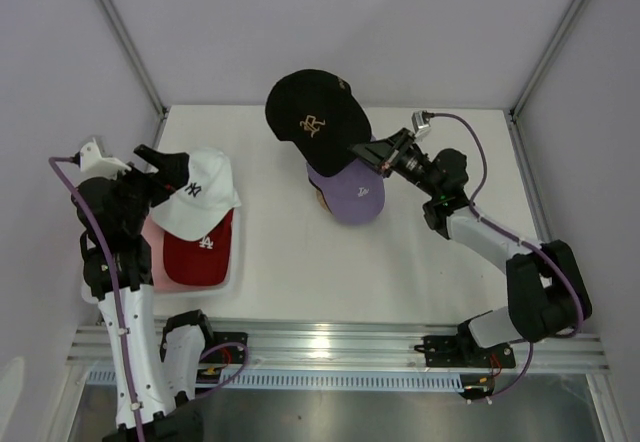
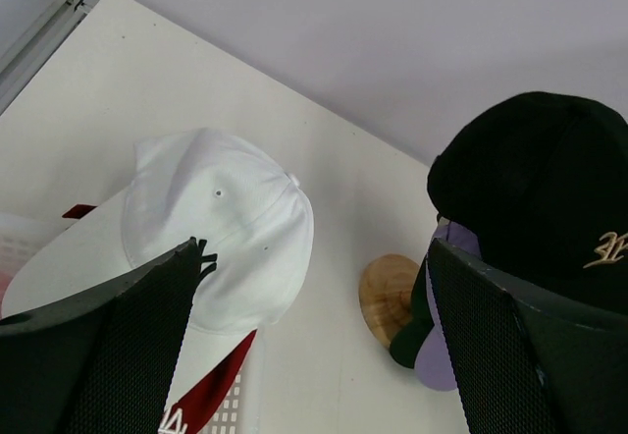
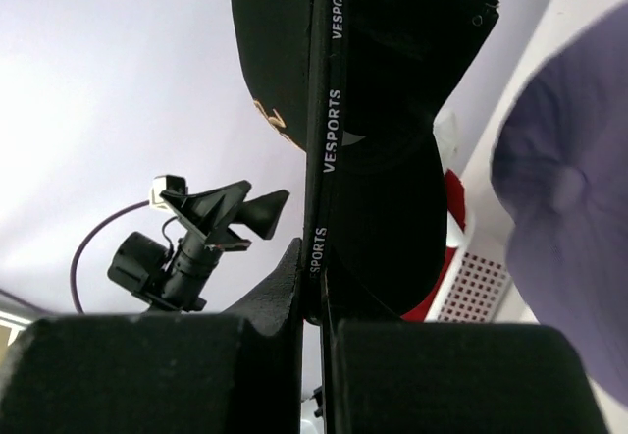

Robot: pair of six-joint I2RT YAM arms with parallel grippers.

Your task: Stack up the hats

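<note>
one edge pinch: right gripper holds black cap tilted over lavender cap, upper centre; may land crooked. left gripper agape.

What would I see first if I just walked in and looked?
The big black cap with a gold logo, pinched in the shut right gripper and held up over the lavender cap near the middle of the table. Next, the white NY cap lying on a red cap at the left, with the open left gripper close by it.

Black cap above lavender cap; white atop red.
</note>
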